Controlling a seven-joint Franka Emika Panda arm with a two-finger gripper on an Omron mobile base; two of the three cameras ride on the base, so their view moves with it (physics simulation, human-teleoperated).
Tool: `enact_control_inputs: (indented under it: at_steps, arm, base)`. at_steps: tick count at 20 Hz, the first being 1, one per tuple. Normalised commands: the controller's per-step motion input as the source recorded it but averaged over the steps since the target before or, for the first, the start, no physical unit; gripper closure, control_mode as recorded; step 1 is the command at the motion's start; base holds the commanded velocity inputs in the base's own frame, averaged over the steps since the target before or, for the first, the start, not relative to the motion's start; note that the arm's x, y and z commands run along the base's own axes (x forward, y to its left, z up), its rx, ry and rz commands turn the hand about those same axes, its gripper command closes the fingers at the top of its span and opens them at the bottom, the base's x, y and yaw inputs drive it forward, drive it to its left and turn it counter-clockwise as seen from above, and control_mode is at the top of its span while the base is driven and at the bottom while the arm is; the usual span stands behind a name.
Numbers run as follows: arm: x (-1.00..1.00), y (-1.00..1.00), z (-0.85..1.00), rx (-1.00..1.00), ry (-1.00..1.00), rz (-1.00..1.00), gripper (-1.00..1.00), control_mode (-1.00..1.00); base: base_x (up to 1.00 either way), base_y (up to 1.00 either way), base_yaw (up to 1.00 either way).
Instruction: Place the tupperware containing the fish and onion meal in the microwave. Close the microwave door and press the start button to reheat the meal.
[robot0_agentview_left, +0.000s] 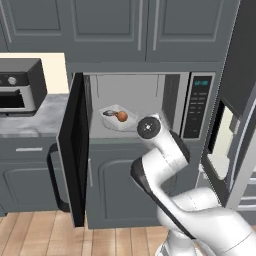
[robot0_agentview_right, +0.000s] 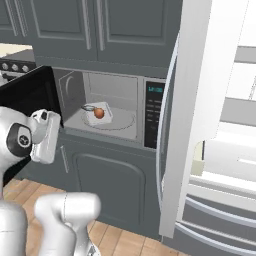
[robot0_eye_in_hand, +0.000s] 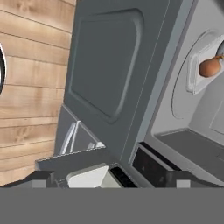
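- My end effector (robot0_eye_in_hand: 112, 178) stands wide open and holds nothing; its two dark fingertips (robot0_eye_in_hand: 41, 179) touch no object.
- In the hand view it hangs outside the microwave (robot0_agentview_left: 150, 107), below the front edge of the open cavity, facing the grey cabinet door (robot0_eye_in_hand: 105, 65) under the microwave.
- The tupperware (robot0_agentview_left: 118, 119) sits inside the microwave, on the cavity floor toward its left side.
- The fish (robot0_agentview_left: 108, 113) and the onion (robot0_agentview_left: 122, 117) lie in the tupperware, touching or nearly so, the onion on the side nearer the control strip (robot0_agentview_left: 199, 106).
- The microwave door (robot0_agentview_left: 75, 150) stands swung out wide at the left edge of the microwave.
- From the right base camera, the tupperware (robot0_agentview_right: 99, 114) sits on the round turntable (robot0_agentview_right: 122, 122) inside the microwave.
- A toaster oven (robot0_agentview_left: 20, 86) stands on the table (robot0_agentview_left: 40, 120) left of the microwave; a fridge door (robot0_agentview_right: 187, 120) stands open to its right.
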Motion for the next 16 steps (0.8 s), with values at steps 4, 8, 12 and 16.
enact_control_inputs:
  at_steps: [4,8,12,16]
  arm:
    - [-1.0,0.24,-0.23,-0.04,-0.25,0.0,-1.0,-1.0]
    - [-1.0,0.28,-0.12,0.0,-0.38,0.0,-1.0,-1.0]
    - [-1.0,0.25,-0.11,0.0,-0.45,0.0,-1.0,-1.0]
    - [-1.0,0.39,-0.23,0.0,-0.4,0.0,-1.0,-1.0]
  base:
    - [0.0,0.0,0.0]
    - [0.0,0.0,0.0]
    - [0.0,0.0,0.0]
    - [0.0,0.0,0.0]
